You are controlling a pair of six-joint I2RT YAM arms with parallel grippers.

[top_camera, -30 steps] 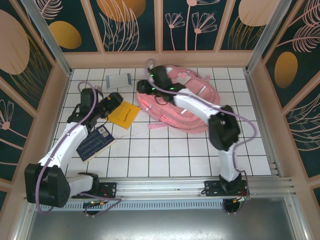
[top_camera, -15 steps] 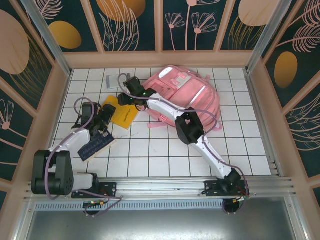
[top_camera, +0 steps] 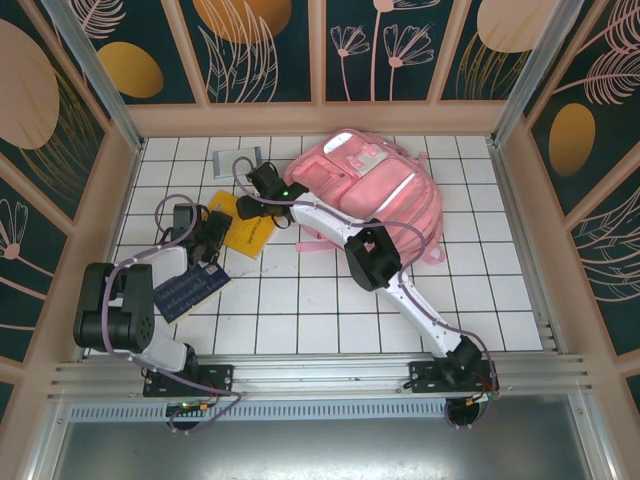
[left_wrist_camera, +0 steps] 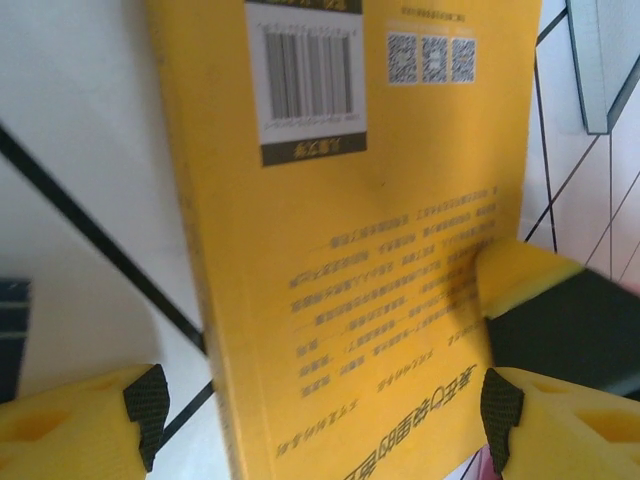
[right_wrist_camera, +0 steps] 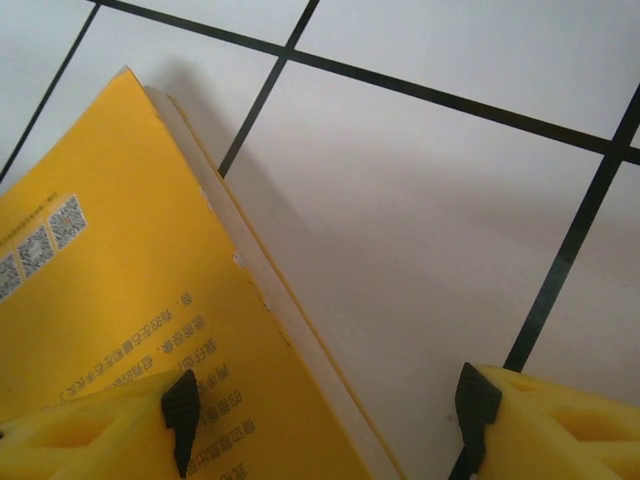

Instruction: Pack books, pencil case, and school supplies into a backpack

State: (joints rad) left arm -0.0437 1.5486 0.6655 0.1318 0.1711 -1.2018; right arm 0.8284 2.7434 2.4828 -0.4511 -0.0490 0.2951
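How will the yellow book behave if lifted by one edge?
Likely fairly stiff: the yellow book looks fairly thick, so it may sag only a little from one edge. Its smooth cover might slip in a grip. Lying flat, it would probably slide when pushed, not tip.

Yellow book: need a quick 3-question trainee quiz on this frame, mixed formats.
1. True or false: the yellow book lies on the table, outside the backpack.
2. Short answer: what colour is the book nearest the back wall?
3. Fill in: the left claw and the right claw, both at the yellow book, are each ___ (open/shut).

Key
1. True.
2. Grey: the grey book.
3. Open.
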